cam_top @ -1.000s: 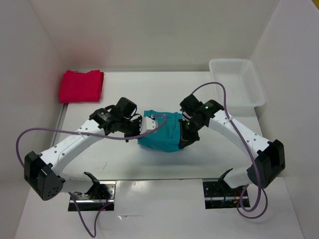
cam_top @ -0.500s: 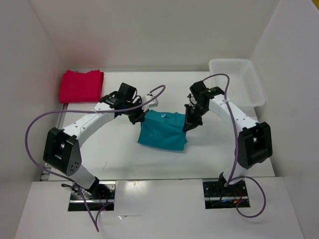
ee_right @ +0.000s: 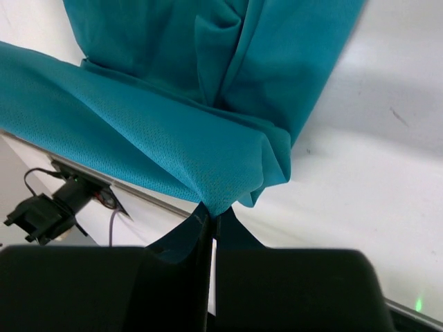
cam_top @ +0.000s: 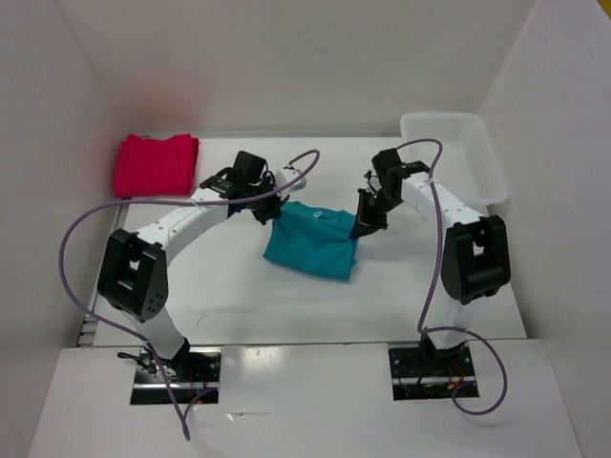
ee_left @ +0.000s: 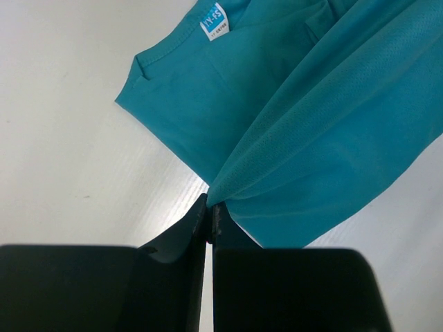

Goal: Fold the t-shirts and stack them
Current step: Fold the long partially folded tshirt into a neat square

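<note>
The teal t-shirt [cam_top: 310, 243], left of the basket [cam_top: 453, 116], is partly raised off the desk [cam_top: 239, 296]: left fingers [ee_left: 202, 220] and right fingers [ee_right: 205, 225] each clamp a near corner, likely to fold it over. The folded red t-shirt [cam_top: 156, 164] lies farther left.

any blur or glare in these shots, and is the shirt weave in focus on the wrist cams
Top external: even soft light, faint shadows, a sheen along the near edge of the table. Left wrist: teal shirt weave sharp, left hand a flat black silhouette. Right wrist: weave sharp too, right hand equally dark, soft shadow on the table beside the cloth.
</note>
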